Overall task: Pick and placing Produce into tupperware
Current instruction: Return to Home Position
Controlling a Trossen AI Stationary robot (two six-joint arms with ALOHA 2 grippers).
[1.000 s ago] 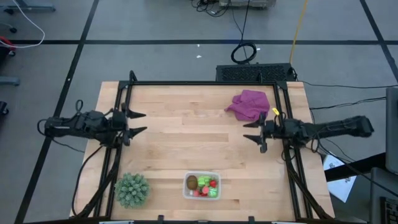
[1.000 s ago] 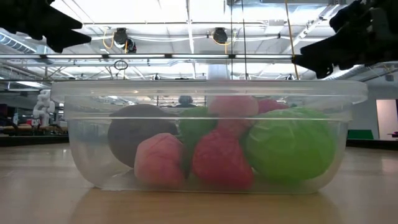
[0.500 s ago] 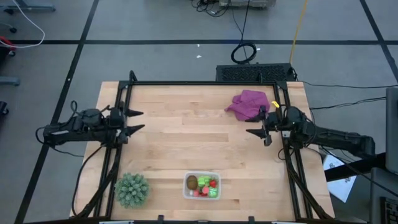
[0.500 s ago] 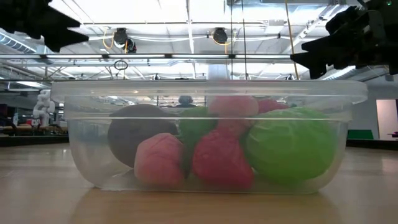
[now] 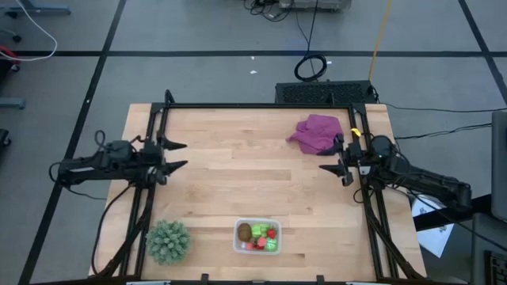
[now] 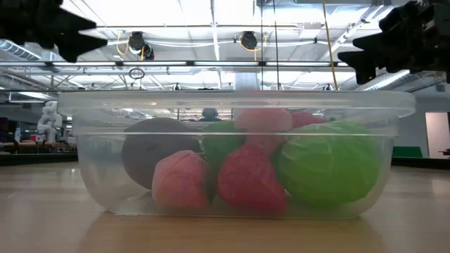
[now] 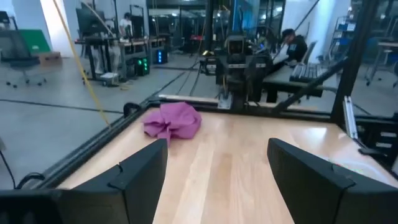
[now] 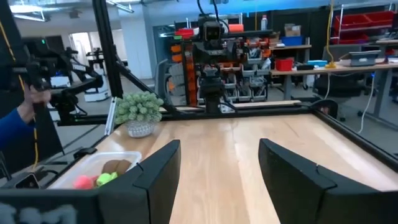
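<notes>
The clear tupperware (image 5: pixel 257 236) stands near the table's near edge and fills the low view (image 6: pixel 232 151). Inside it lie the brown kiwi piece (image 6: pixel 151 151), two light-green pieces (image 6: pixel 327 165), and red strawberry pieces (image 6: pixel 249 179). The right wrist view also shows the tupperware (image 8: pixel 99 169) with produce in it. My left gripper (image 5: pixel 174 155) hovers open at the table's left side. My right gripper (image 5: pixel 329 167) hovers open at the right side, near the purple cloth.
A spiky dark-green plant (image 5: pixel 168 241) stands left of the tupperware. A purple cloth (image 5: pixel 318 132) lies at the far right of the table. A black frame (image 5: pixel 261 106) runs along the table's far and side edges. Bare wood lies between the arms.
My right arm has drawn back toward the table's right edge and swung its rear toward the near side, its gripper staying open. My left arm is in about the same place at the left edge. The tupperware and produce have stayed still.
</notes>
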